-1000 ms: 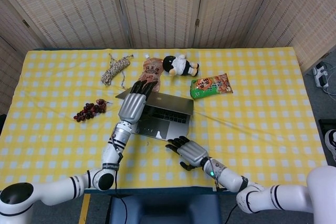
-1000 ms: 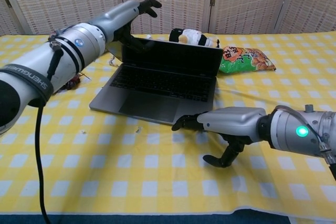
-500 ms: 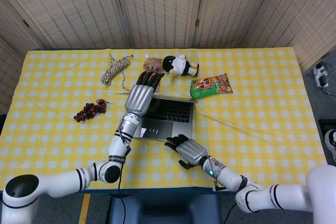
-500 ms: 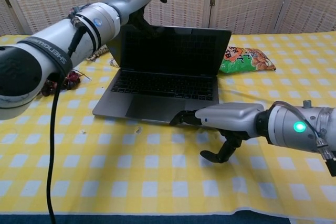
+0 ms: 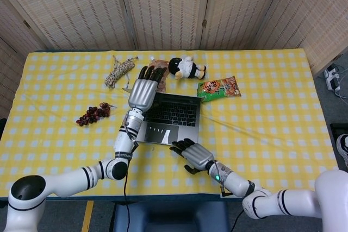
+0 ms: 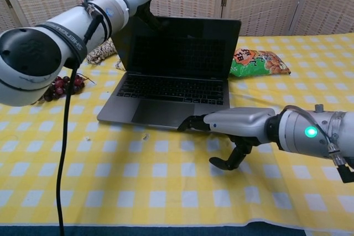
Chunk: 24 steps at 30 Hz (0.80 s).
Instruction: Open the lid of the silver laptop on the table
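Woven folding screens stand behind the checked table.

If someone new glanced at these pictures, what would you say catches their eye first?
Most likely the silver laptop at the middle of the yellow checked table, its lid raised and the dark screen facing the robot. The left hand rests at the lid's top left corner, while the right hand has its fingertips at the base's front edge.
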Each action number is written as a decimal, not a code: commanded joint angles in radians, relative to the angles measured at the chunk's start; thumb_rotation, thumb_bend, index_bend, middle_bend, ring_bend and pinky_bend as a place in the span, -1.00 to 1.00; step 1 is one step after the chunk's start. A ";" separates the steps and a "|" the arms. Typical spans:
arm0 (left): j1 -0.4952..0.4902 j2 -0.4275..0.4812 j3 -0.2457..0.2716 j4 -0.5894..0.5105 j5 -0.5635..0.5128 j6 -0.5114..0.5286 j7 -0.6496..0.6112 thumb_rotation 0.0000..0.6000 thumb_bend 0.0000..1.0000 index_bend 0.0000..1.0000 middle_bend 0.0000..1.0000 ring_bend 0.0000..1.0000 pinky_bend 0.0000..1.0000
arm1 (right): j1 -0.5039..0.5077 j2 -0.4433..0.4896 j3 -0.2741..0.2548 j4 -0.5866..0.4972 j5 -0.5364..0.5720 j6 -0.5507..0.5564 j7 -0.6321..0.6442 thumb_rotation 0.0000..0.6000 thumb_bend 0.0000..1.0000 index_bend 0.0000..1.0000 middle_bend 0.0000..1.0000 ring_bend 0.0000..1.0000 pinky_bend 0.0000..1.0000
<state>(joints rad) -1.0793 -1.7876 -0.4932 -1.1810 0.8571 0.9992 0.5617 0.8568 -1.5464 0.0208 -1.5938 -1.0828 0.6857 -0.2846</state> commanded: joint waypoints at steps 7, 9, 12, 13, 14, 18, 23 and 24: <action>-0.014 0.017 -0.011 0.062 -0.077 0.004 0.026 1.00 0.00 -0.97 -0.75 -1.00 -1.00 | 0.004 -0.001 -0.004 0.005 0.006 -0.001 0.000 1.00 0.10 -1.00 -1.00 -1.00 -1.00; -0.017 0.020 -0.015 0.075 -0.095 0.002 0.029 1.00 0.00 -0.97 -0.75 -1.00 -1.00 | 0.005 -0.001 -0.004 0.006 0.006 -0.002 0.000 1.00 0.10 -1.00 -1.00 -1.00 -1.00; -0.022 0.024 -0.019 0.095 -0.124 -0.003 0.038 1.00 0.00 -0.97 -0.75 -1.00 -1.00 | 0.007 -0.002 -0.005 0.008 0.008 -0.002 0.000 1.00 0.10 -1.00 -1.00 -1.00 -1.00; -0.023 0.025 -0.020 0.101 -0.131 -0.004 0.040 1.00 0.00 -0.97 -0.75 -1.00 -1.00 | 0.007 -0.003 -0.005 0.009 0.009 -0.003 0.000 1.00 0.10 -1.00 -1.00 -1.00 -1.00; -0.026 0.025 -0.021 0.109 -0.140 -0.004 0.042 1.00 0.00 -0.97 -0.76 -1.00 -1.00 | 0.008 -0.004 -0.006 0.009 0.008 -0.003 0.000 1.00 0.10 -1.00 -1.00 -1.00 -1.00; -0.039 0.023 -0.020 0.142 -0.164 -0.013 0.056 1.00 0.00 -0.97 -0.76 -1.00 -1.00 | 0.009 -0.004 -0.006 0.010 0.009 -0.002 0.000 1.00 0.10 -1.00 -1.00 -1.00 -1.00; -0.058 0.016 -0.032 0.191 -0.208 -0.022 0.076 1.00 0.00 -0.98 -0.77 -1.00 -1.00 | 0.009 -0.004 -0.006 0.011 0.010 0.000 0.002 1.00 0.10 -1.00 -1.00 -1.00 -1.00; -0.062 0.015 -0.036 0.202 -0.220 -0.024 0.080 1.00 0.00 -0.98 -0.77 -1.00 -1.00 | 0.009 -0.004 -0.007 0.012 0.010 0.001 0.002 1.00 0.10 -1.00 -1.00 -1.00 -1.00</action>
<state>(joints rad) -1.1349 -1.7699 -0.5235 -0.9899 0.6488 0.9792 0.6352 0.8661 -1.5499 0.0141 -1.5823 -1.0732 0.6863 -0.2827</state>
